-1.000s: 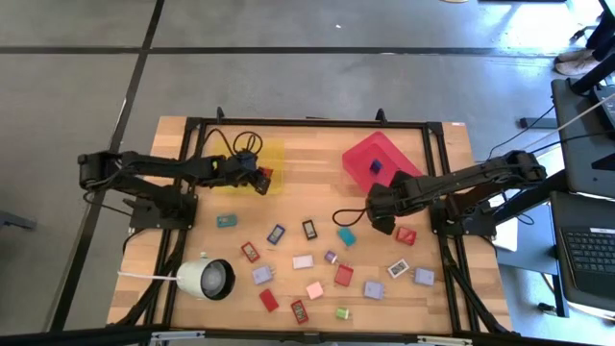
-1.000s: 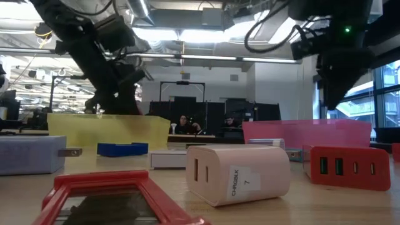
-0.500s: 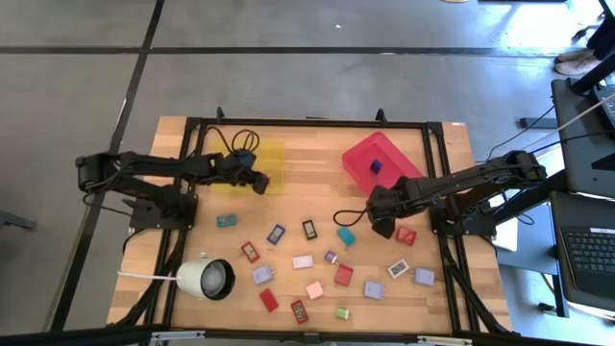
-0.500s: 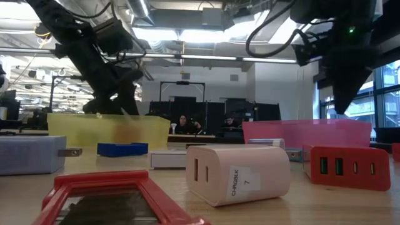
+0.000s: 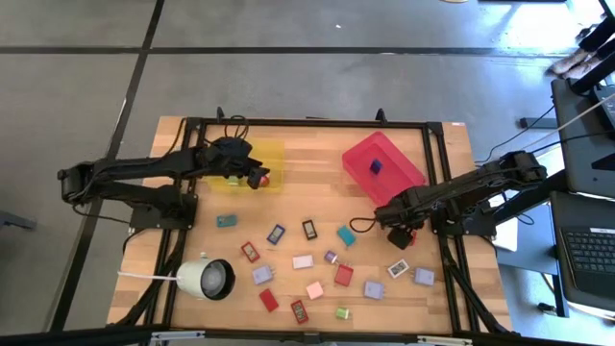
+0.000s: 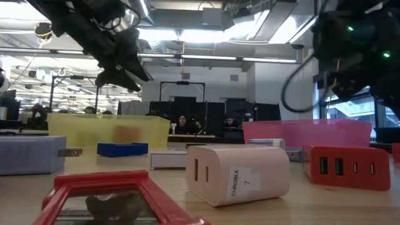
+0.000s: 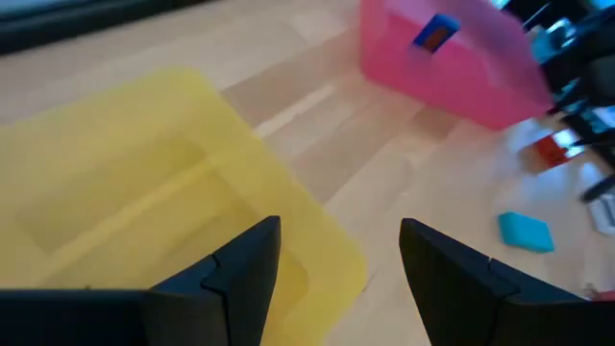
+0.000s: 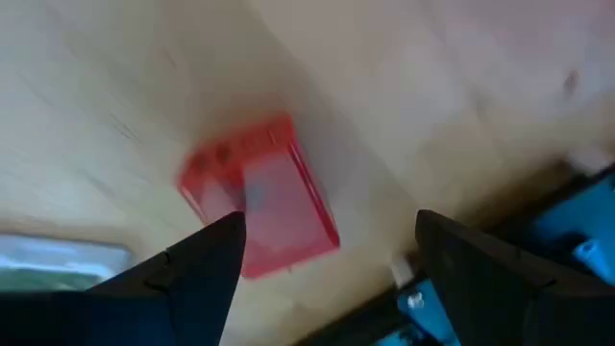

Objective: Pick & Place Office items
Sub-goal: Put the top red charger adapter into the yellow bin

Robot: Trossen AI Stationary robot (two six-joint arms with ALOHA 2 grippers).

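Now the yellow tray (image 5: 252,165) holds a red block (image 5: 256,178); the left pincer (image 7: 336,279), open and empty, has released it. The right pincer (image 8: 327,288) hangs open above another red block (image 8: 259,197), having moved there.

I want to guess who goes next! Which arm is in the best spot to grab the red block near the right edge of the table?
The right arm, probably. Its open end effector hangs right above that red block. The left end effector, open and empty, is far off over the yellow tray.
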